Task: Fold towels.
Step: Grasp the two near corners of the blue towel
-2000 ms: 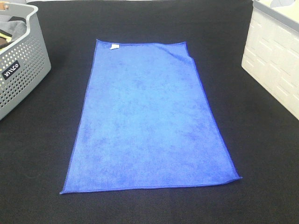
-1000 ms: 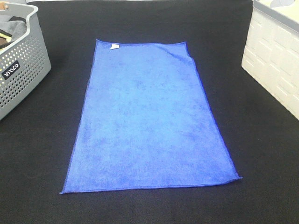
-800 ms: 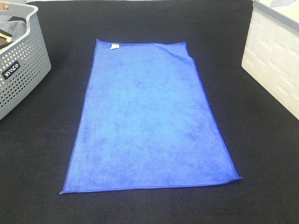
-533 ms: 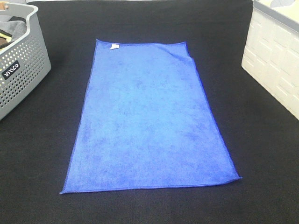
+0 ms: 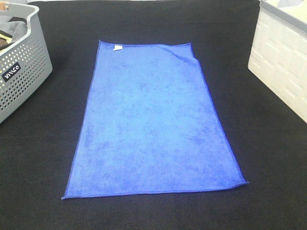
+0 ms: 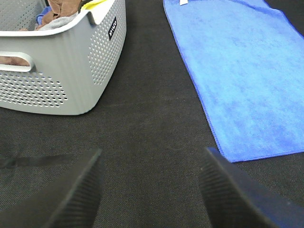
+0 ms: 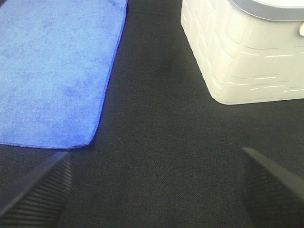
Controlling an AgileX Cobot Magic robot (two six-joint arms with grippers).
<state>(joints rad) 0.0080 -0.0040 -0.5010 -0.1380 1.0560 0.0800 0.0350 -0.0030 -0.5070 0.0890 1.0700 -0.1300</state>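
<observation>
Blue towel point(image 5: 153, 120) unmoved, still flat; left hand point(image 6: 153, 154), right hand point(image 7: 154, 154) spread wide

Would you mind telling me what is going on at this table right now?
A blue towel lies spread flat on the black table, with no fold started. Nothing is holding it: the left hand and right hand are both open and hang over bare table beside the towel's near corners. A gray basket with laundry sits to the left, and a white bin to the right.
</observation>
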